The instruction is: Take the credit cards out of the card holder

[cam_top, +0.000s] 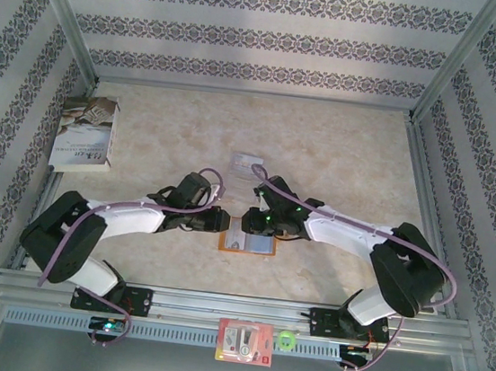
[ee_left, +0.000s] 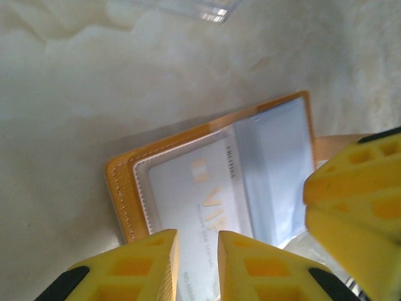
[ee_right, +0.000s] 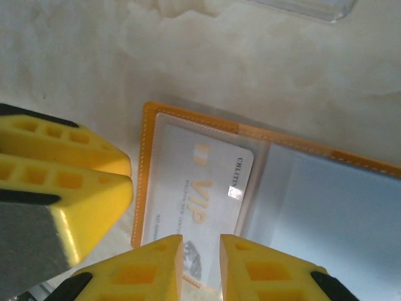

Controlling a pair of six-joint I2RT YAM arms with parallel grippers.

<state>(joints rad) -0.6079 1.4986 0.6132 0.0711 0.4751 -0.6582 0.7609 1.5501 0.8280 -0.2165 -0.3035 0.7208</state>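
Note:
The card holder [cam_top: 257, 245] lies open on the table between my two grippers, orange-tan outside with pale blue-grey pockets. A whitish credit card [ee_right: 203, 179] marked VIP sits in its clear left pocket; the same card [ee_left: 200, 197] appears in the left wrist view. My left gripper [ee_left: 197, 263] hovers over the card's near end, its jaws a narrow gap apart with nothing between them. My right gripper [ee_right: 200, 266] is over the card's lower edge, its jaws also slightly apart and empty. The tips of both grippers nearly meet above the holder [ee_left: 125, 188].
A clear plastic tray [cam_top: 249, 162] lies just beyond the holder. A book [cam_top: 87, 134] rests at the far left. A red-and-white packet [cam_top: 245, 342] and a green ring [cam_top: 286, 340] sit on the front rail. Patterned walls enclose the table.

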